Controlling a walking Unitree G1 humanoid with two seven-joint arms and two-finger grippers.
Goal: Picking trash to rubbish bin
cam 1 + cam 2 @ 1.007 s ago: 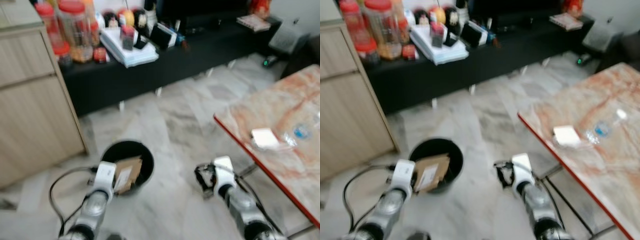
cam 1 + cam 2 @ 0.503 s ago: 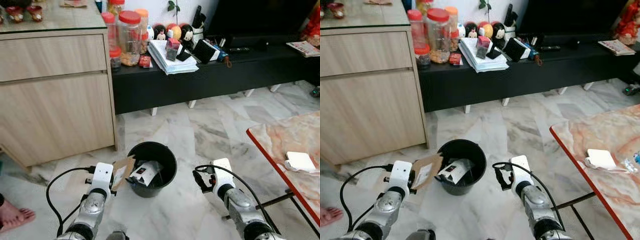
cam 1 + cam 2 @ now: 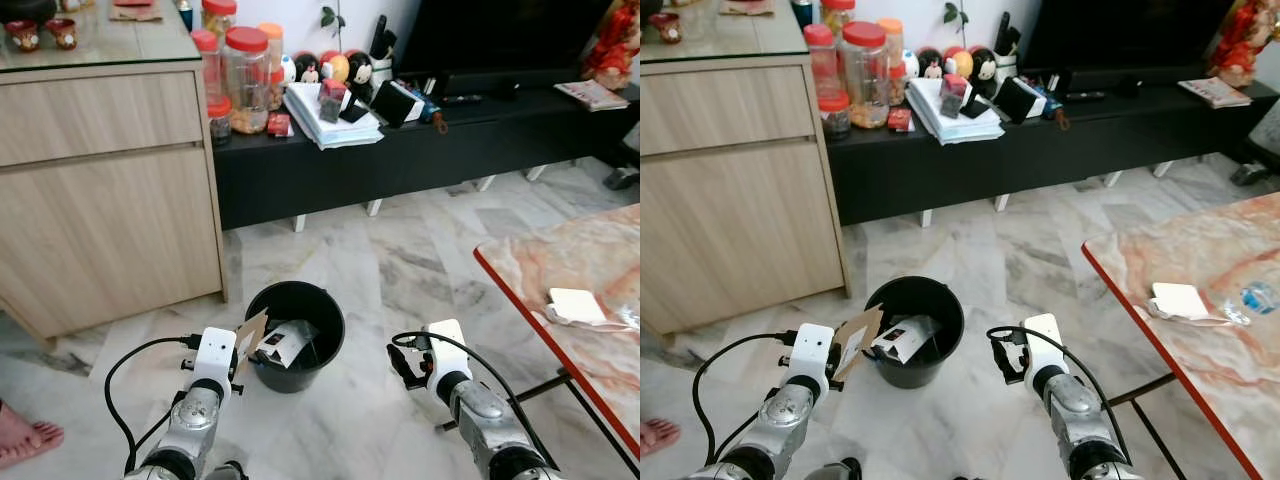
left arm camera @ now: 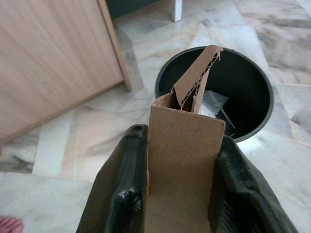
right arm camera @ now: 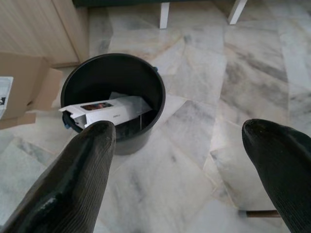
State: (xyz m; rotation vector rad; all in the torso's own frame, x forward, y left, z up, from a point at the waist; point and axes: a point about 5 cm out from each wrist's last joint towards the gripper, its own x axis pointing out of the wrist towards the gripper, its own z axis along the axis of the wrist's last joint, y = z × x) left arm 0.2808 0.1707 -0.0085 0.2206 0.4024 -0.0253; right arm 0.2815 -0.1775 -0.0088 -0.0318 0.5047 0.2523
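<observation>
A black rubbish bin (image 3: 296,334) stands on the marble floor in front of me, with a white carton (image 5: 107,112) lying inside it. My left gripper (image 4: 181,194) is shut on an open brown cardboard (image 4: 182,160) box, held just left of the bin with its top corner over the rim (image 3: 249,338). My right gripper (image 5: 184,179) is open, low to the right of the bin, with nothing between its fingers. A white box (image 3: 574,306) and a clear plastic wrapper (image 3: 1252,298) lie on the marble-top table at the right.
A wooden cabinet (image 3: 100,200) stands to the left behind the bin. A low black TV bench (image 3: 420,150) carries jars, papers and small items. The red-edged table (image 3: 590,360) is close on my right. A person's foot (image 3: 22,445) is at the far left.
The camera has swung left and steadied, so the bin now sits centred. The cardboard stays in my left gripper beside the bin. The right gripper has moved a little.
</observation>
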